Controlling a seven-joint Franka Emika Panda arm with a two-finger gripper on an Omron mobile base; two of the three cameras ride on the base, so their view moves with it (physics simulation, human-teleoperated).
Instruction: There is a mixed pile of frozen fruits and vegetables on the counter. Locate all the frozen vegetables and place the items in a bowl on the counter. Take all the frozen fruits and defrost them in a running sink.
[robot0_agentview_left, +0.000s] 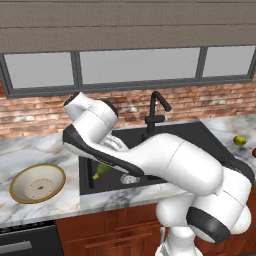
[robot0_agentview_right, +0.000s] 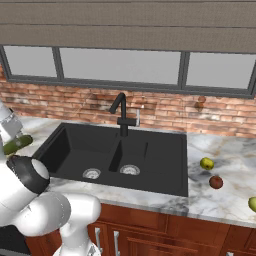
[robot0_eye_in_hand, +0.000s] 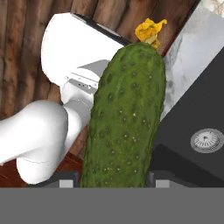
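Over the sink (robot0_agentview_left: 200, 135) | tool (robot0_eye_in_hand: 114, 183) clamped on cucumber (robot0_eye_in_hand: 124, 122) | bowl (robot0_agentview_left: 37, 183) at left

The arm (robot0_agentview_left: 165, 160) hides most of the cucumber (robot0_agentview_left: 101, 170)

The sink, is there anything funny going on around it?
Nothing is spilled or broken. The one odd sight is the cucumber, gripped in the claw above the black sink, though vegetables belong in the bowl. Three pieces of fruit or vegetable sit on the counter to its right.
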